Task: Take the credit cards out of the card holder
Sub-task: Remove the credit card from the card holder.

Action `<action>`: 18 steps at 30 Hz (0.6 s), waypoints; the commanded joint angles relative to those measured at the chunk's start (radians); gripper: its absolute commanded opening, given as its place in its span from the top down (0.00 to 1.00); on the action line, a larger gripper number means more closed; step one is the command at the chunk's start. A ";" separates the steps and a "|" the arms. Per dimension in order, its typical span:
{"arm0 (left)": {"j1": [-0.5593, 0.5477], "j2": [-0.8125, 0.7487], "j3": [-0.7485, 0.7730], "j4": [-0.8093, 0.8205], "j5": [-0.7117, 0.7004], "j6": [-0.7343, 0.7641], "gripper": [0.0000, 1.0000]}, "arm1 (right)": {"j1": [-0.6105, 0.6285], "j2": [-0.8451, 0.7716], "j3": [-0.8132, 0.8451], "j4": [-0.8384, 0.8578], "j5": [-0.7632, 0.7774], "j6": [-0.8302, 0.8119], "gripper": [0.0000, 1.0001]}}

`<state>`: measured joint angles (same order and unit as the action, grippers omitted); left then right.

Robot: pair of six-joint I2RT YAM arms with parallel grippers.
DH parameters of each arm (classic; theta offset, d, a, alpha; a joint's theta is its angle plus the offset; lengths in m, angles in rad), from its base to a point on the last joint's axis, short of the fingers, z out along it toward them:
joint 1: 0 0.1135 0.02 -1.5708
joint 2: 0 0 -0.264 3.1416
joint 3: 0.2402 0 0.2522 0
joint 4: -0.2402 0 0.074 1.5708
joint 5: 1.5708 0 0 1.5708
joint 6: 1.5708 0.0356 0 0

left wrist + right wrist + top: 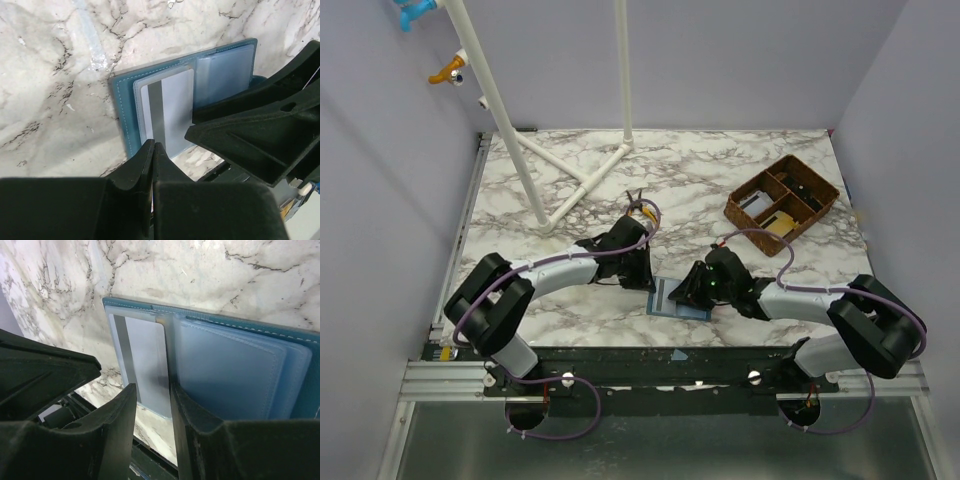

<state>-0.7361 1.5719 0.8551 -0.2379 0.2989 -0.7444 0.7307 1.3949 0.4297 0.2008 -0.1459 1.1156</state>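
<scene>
A small flat blue card holder (pixel 678 300) lies open on the white grey-veined marble table (pixel 720 170), in the lower middle of the top view, between the two arms' heads. In its paler blue clear sleeves sits a pale card with a grey stripe (pixel 172 110).

The left gripper (pixel 152 150) has its black jaws pressed together, tips at the holder's near edge at the bottom centre of the left wrist view. I cannot tell whether they pinch anything.

The right gripper (pixel 151 390) stands narrowly parted, low in its own view, with the striped card's near edge showing in the gap.

A brown compartment tray (pixel 782 203) sits at upper right, well apart.
</scene>
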 commanded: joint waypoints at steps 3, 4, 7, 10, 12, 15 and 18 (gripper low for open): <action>-0.012 0.081 0.027 0.019 -0.004 0.010 0.97 | -0.014 0.000 -0.031 -0.032 0.005 -0.008 0.62; -0.013 0.090 0.028 0.025 -0.001 0.010 0.98 | -0.013 0.001 -0.031 -0.032 0.005 -0.007 0.62; -0.015 0.124 0.030 0.039 0.007 0.009 0.98 | -0.015 0.002 -0.032 -0.030 0.006 -0.007 0.62; -0.021 0.151 0.032 0.044 0.009 0.003 0.98 | -0.016 0.003 -0.040 -0.023 0.006 -0.004 0.62; -0.023 0.161 0.032 0.040 0.003 -0.001 0.99 | -0.024 0.002 -0.047 -0.015 0.005 -0.003 0.62; -0.024 0.175 0.032 0.024 -0.011 -0.007 1.00 | -0.034 -0.003 -0.069 0.016 -0.011 0.005 0.62; -0.025 0.185 0.029 0.016 -0.017 -0.010 1.00 | -0.045 -0.008 -0.086 0.055 -0.025 0.012 0.62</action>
<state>-0.7433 1.7020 0.8928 -0.2073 0.3058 -0.7506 0.7006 1.3808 0.3912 0.2470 -0.1707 1.1267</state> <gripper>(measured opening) 0.009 0.379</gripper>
